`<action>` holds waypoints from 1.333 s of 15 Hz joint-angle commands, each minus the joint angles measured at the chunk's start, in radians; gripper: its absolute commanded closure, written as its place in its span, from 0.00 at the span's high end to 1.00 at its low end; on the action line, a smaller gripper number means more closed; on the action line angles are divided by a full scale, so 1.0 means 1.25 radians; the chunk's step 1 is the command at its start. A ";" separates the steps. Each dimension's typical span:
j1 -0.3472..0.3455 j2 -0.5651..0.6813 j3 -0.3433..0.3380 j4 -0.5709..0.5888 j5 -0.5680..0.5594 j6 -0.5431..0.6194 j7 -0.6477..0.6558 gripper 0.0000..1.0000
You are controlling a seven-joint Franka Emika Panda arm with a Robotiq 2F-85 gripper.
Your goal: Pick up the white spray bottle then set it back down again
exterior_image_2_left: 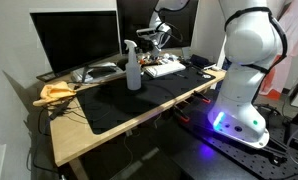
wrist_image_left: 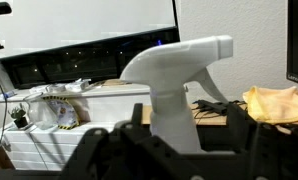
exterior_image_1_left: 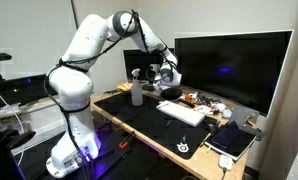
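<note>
Spread wide in the wrist view, the Robotiq gripper (wrist_image_left: 169, 150) holds nothing. Its dark fingers (wrist_image_left: 89, 152) frame the white spray bottle (wrist_image_left: 174, 112), which stands upright just beside the keyboard (exterior_image_1_left: 182, 112). The arm should probably advance level from the keyboard side, centre on the body under the trigger head (wrist_image_left: 189, 55), then close gently.

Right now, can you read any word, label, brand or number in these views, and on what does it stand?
Only the name Lenovo is legible, on the monitor in the wrist view.
White spray bottle: plain, no label shows.
Desk mat: pale round mark, too small to read.
Keyboard: key legends too small.
Monitor: dark, Lenovo on its lower bezel.
</note>
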 commanded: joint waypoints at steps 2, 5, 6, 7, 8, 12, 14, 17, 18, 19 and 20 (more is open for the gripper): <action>-0.001 -0.025 0.002 -0.025 -0.015 0.036 0.002 0.94; -0.002 -0.027 0.002 -0.027 -0.019 0.043 0.001 0.97; -0.003 -0.027 0.002 -0.027 -0.020 0.043 0.000 1.00; -0.004 -0.029 0.001 -0.028 -0.020 0.044 -0.001 1.00; -0.006 -0.032 -0.001 -0.031 -0.021 0.044 -0.005 1.00; -0.018 -0.040 -0.009 -0.040 -0.028 0.037 -0.014 1.00; -0.027 -0.045 -0.015 -0.047 -0.038 0.032 -0.020 1.00; -0.042 -0.060 -0.028 -0.063 -0.063 0.029 -0.041 1.00; -0.047 -0.068 -0.033 -0.070 -0.075 0.027 -0.047 1.00; -0.051 -0.077 -0.037 -0.079 -0.084 0.027 -0.055 1.00; -0.054 -0.084 -0.041 -0.085 -0.092 0.027 -0.061 1.00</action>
